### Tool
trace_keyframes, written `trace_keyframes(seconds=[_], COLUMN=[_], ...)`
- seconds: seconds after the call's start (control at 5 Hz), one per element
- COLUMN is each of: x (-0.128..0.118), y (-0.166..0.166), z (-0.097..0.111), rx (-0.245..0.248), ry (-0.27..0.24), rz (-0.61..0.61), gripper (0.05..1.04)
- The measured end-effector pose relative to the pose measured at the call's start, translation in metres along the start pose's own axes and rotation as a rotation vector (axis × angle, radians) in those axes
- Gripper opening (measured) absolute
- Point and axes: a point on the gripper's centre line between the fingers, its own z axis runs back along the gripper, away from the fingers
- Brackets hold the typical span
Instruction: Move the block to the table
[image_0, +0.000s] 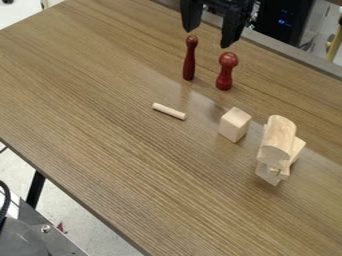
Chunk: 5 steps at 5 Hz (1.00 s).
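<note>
From my seat, a pale dowel (169, 111) lies left, then my gripper (209, 39) hangs far, fingers wide apart, by two red pins (226, 72). The block (234, 124) (pale wood too) sits on the table (100, 95), left of stacked wooden pieces (277, 142).

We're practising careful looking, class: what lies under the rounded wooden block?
Under the rounded block, parts of pale wooden pieces stick out. The block covers the rest, so their number cannot be told.
</note>
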Motion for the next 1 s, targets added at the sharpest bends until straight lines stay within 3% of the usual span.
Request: trace_keyframes(seconds=[0.4,0.6,1.0], x=[-0.015,-0.021,-0.026], y=[-0.016,-0.039,-0.074], z=[-0.017,-0.001,-0.003], rx=[-0.023,-0.041,-0.081], ry=[0.062,0.009,-0.021], rz=[-0.026,-0.079,-0.066], gripper=[0.999,0.999,0.999])
